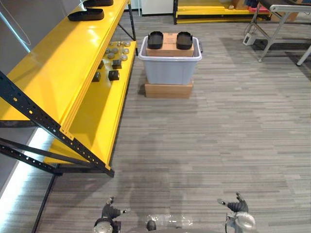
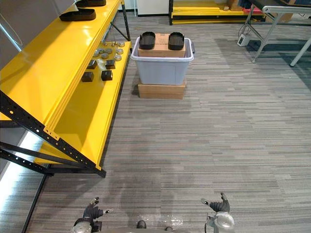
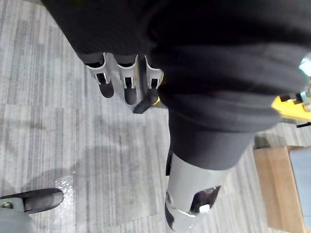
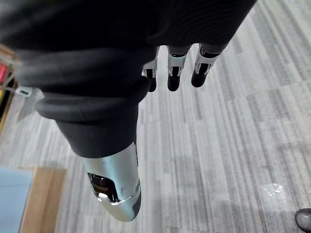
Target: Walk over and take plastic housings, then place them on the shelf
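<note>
Plastic housings (image 1: 155, 40), two black ones, sit side by side on a cardboard box (image 1: 170, 49) inside a grey bin (image 1: 170, 70), far ahead of me in the head views. The bin stands on a flat carton (image 1: 168, 91) on the floor. Along the left runs a yellow shelf (image 1: 58, 68), with other dark housings (image 1: 86, 14) at the far end of its upper level and small parts (image 1: 114, 60) on the lower one. My left hand (image 1: 111, 212) and right hand (image 1: 236, 206) hang at the near edge, well apart from the bin.

In the left wrist view my fingers (image 3: 114, 85) point loosely at the floor, holding nothing.

In the right wrist view my fingers (image 4: 175, 73) are likewise relaxed and empty.
</note>
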